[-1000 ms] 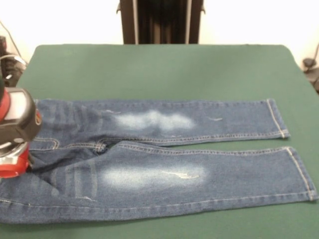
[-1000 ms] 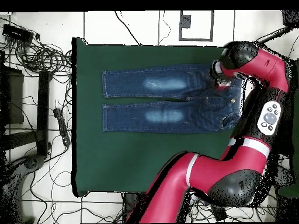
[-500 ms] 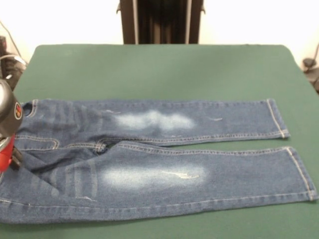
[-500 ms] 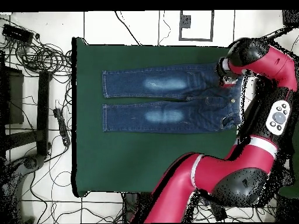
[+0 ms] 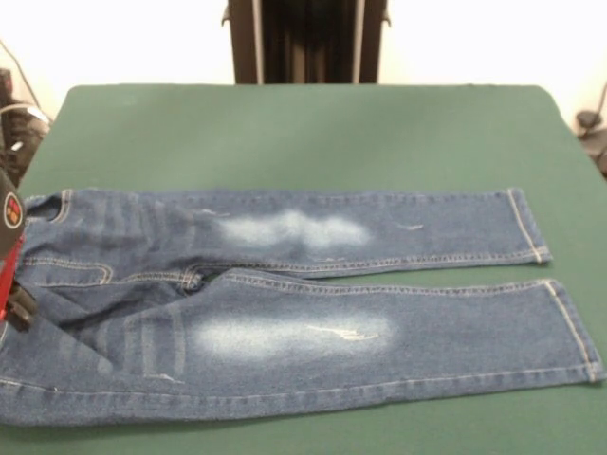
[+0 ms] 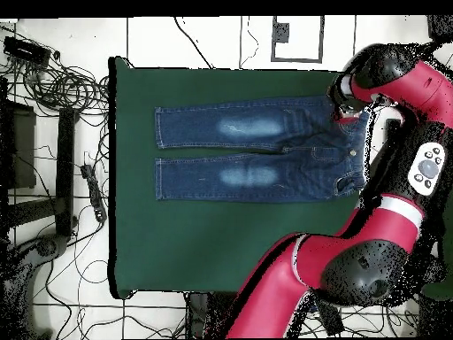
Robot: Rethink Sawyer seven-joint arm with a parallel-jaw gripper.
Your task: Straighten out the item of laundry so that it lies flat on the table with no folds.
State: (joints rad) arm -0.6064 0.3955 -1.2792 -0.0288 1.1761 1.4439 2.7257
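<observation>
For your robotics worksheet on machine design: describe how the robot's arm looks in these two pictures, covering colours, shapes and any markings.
The arm is built of thick rounded red segments with bulky black joints and a white band partway up. One link carries a pale oval panel with small round buttons. The wrist end is black and red, with a small round red emblem.

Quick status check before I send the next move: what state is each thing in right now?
jeans: spread out, both legs straight and apart; creases remain at the waist end.
table: green cloth, bearing the jeans.
gripper: at the waist end of the jeans, mostly cut off by the picture's edge; open or shut cannot be told.
</observation>
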